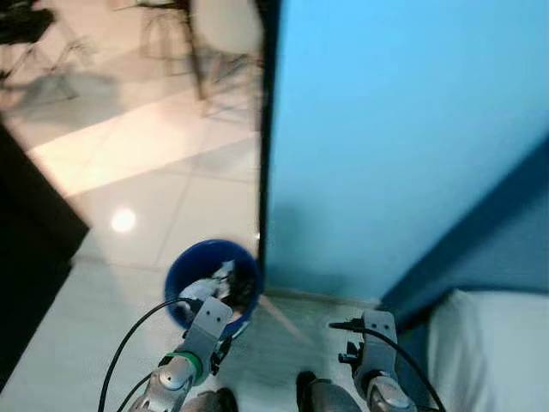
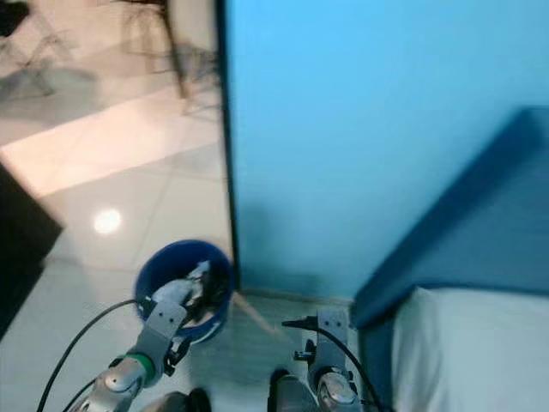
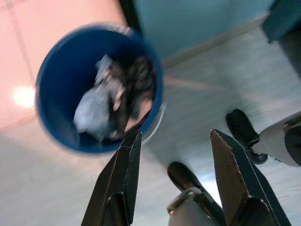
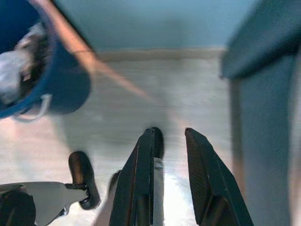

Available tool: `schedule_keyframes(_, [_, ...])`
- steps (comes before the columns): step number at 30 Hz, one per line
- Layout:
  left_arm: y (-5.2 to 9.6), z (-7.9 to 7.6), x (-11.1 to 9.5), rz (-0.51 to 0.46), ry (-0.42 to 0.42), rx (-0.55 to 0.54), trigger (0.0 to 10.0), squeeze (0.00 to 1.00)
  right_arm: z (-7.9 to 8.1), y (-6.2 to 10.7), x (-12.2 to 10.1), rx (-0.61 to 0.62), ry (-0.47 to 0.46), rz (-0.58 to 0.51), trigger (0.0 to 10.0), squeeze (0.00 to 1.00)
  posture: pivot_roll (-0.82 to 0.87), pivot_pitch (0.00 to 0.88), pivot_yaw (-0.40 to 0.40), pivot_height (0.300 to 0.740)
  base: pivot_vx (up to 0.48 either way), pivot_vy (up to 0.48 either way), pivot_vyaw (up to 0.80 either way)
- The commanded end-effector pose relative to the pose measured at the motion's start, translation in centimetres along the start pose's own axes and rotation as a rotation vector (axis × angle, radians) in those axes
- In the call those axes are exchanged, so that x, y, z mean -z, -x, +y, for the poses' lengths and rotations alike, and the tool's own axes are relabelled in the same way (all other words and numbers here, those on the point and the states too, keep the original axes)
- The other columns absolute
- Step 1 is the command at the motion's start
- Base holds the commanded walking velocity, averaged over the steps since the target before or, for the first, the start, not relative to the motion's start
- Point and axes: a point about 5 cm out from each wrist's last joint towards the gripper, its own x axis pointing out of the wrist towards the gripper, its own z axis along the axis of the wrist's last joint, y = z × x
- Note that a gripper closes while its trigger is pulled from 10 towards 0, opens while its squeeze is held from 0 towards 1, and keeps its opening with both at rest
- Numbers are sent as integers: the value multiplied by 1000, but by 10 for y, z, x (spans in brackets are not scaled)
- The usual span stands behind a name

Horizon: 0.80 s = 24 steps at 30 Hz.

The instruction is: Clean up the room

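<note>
A round blue bin [image 1: 182, 273] stands on the pale tiled floor by the corner of a blue wall. It holds crumpled white and dark rubbish [image 3: 113, 101]. My left gripper [image 3: 174, 136] hangs just above the bin's near rim, open, with nothing between its fingers. My left arm [image 1: 202, 330] reaches in over that rim. My right gripper [image 4: 169, 133] points down at bare floor to the right of the bin [image 4: 70, 84]; it is open by a narrow gap and empty.
The blue wall [image 1: 386, 129] ends in a dark vertical edge [image 1: 266, 129] just behind the bin. A white mattress [image 1: 493, 352] on a dark blue frame [image 1: 480, 249] lies at right. Dark furniture [image 1: 26, 232] stands at left, chair legs [image 1: 171, 34] farther back. My black feet [image 3: 240, 127] are below.
</note>
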Motion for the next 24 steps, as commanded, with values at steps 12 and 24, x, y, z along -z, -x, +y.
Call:
schedule_keyframes(12, [-2,-3,1,6,8,-8,10000,0,-2,2,10,-13,22,54,10000,0,45,47,63,740,0,0,-800])
schedule_keyframes(24, [-3,-5,0,0,5,2,10000,0,-2,3,11,-25,34,65,10000,0,44,52,60,740,0,0,-800])
